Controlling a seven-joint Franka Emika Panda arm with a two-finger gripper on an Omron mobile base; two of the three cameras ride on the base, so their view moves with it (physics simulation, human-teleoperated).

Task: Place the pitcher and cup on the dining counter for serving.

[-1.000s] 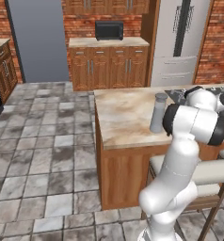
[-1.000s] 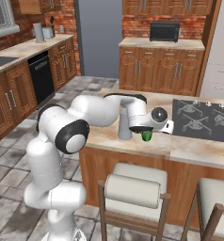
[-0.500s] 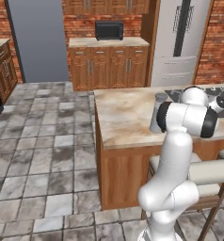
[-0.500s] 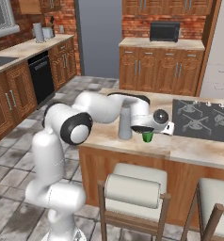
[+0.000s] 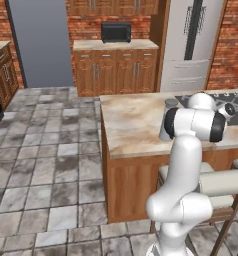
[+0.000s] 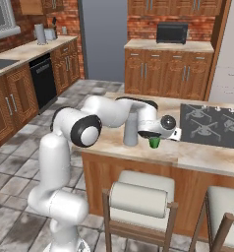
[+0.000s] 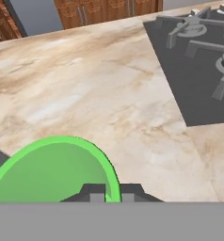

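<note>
The small green cup (image 6: 154, 142) sits low over the front part of the dining counter (image 6: 202, 156), just right of the tall grey pitcher (image 6: 131, 129). My gripper (image 6: 155, 136) comes down from above and is shut on the cup's rim. In the hand view the green cup (image 7: 52, 170) lies at lower left, and its rim passes between my gripper's (image 7: 113, 193) two dark tips. The pitcher (image 5: 166, 120) stands upright on the dining counter (image 5: 131, 125), partly hidden by my arm. I cannot tell whether the cup's base touches the stone.
A black cooktop (image 6: 210, 123) lies in the counter to the right of the cup, and bare marbled stone (image 7: 109, 94) spreads beyond it. Two padded stools (image 6: 138, 197) stand against the counter's near side. Wall cabinets with a microwave (image 6: 172, 33) are far behind.
My arm's elbow and upper links have swung sideways. The hand, the cup and the pitcher stay almost where they were.
</note>
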